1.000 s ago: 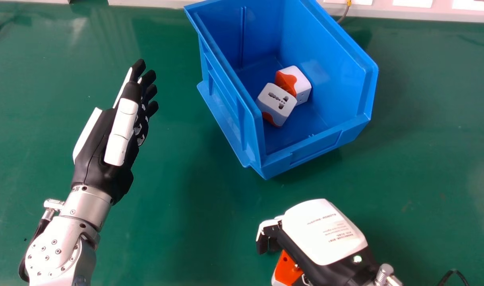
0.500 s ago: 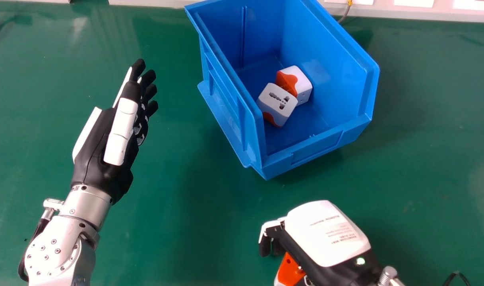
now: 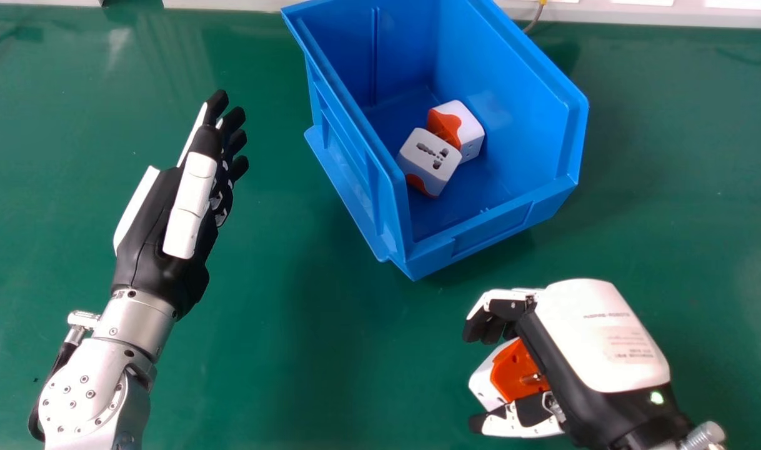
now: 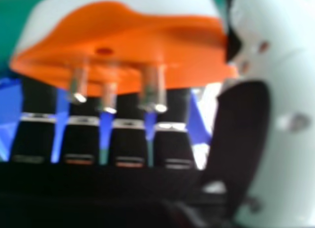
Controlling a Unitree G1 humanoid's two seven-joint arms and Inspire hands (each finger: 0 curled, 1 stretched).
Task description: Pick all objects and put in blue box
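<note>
The green tabletop (image 3: 280, 312) bears the blue plastic bin (image 3: 349, 169). The left hand (image 3: 162, 231) is open (fingers straight, gripping nothing), while the right hand (image 3: 599, 337), near the bin, curls round a white-and-orange plug adapter (image 3: 510, 375); a second adapter (image 3: 427, 156) and third adapter (image 3: 468, 131) lie inside the bin.
</note>
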